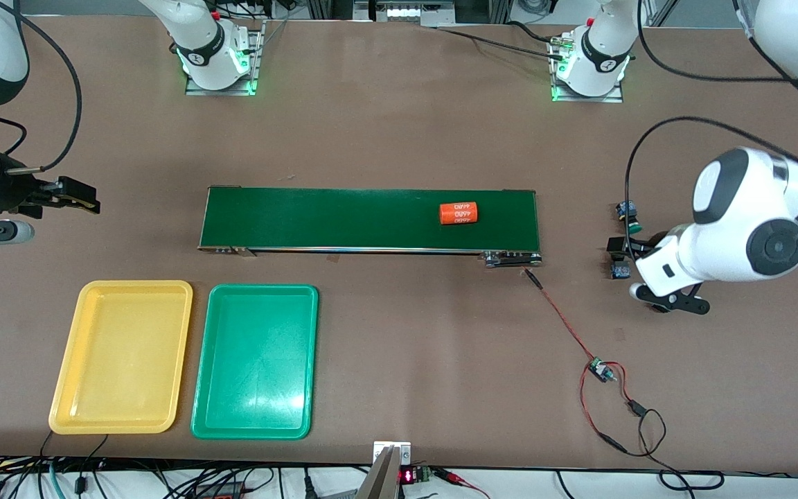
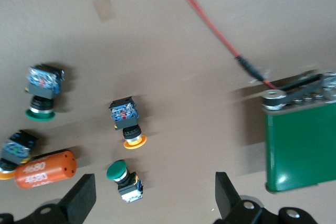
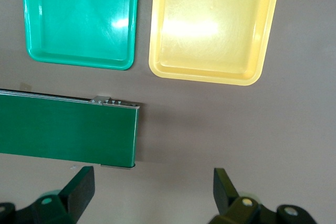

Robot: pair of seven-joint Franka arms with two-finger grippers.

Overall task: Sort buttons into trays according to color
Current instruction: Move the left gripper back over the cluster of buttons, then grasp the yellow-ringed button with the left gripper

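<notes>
Trays first: we see the yellow tray (image 1: 122, 357) and green tray (image 1: 255, 360) side by side on the counter (image 1: 399, 138), nothing in either. Buttons (image 2: 127, 121) sit loose under the left pincer (image 2: 149, 198), which is spread wide; right pincer (image 3: 152, 192) hangs wide too, off the conveyor belt's (image 1: 343, 218) end.

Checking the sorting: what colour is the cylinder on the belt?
Orange cylinder with white print; front view.

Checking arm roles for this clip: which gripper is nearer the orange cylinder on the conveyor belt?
Left. The left gripper hangs open over the buttons past the belt's end nearest the orange cylinder; the right gripper, also open, waits off the belt's opposite end.
</notes>
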